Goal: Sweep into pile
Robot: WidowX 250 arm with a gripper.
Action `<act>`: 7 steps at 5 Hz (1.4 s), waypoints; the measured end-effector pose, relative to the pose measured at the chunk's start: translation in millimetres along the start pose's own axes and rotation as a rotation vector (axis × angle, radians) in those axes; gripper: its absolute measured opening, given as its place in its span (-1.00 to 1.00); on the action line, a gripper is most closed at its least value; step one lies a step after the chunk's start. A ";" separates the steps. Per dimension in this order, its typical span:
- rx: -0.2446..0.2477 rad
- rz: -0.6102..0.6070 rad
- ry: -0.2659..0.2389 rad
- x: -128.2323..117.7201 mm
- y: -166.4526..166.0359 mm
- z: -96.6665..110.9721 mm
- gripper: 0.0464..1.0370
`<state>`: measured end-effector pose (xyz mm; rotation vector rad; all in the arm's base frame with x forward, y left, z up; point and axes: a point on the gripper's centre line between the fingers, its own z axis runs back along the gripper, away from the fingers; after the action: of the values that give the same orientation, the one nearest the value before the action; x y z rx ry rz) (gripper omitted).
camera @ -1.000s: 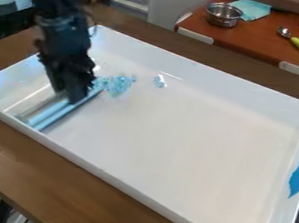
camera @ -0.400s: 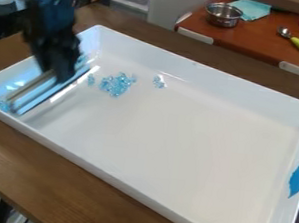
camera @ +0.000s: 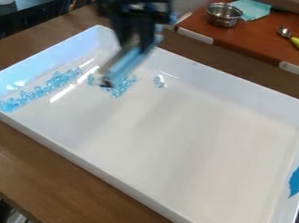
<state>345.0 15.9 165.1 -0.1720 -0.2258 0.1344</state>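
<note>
Gripper (camera: 137, 39) looks closed on the sweeping tool (camera: 124, 66), a long straight bar held up over the far left part of the white tray (camera: 196, 138) on the wooden worktop (camera: 71, 180).

Progress so far, I'd call it partway at best. Far left, there's a long strip of blue bits (camera: 41, 91) running beside the left wall, lined up pretty neatly but more of a row than a pile. Next over is a looser clump (camera: 119, 86), partly behind the tool's near end, with a stray or two just left of it. Right of that, a small cluster (camera: 159, 82) sits apart near the far wall. So imo those last two need to join the row, or everything gets bunched up.

As for pose, the arm hangs down from the top edge, left of centre, with the bar slanting toward the near left.
</note>
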 end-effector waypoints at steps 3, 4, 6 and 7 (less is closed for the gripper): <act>0.128 0.025 0.041 14.1 -29.5 -67.6 -0.36; 0.160 0.072 0.000 38.7 -11.7 -79.0 -0.36; 0.183 0.156 -0.014 53.5 28.5 -79.1 -0.36; 0.176 0.205 -0.019 51.1 56.0 -73.1 -0.36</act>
<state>405.1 67.1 95.4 -0.0183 -0.2143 0.3588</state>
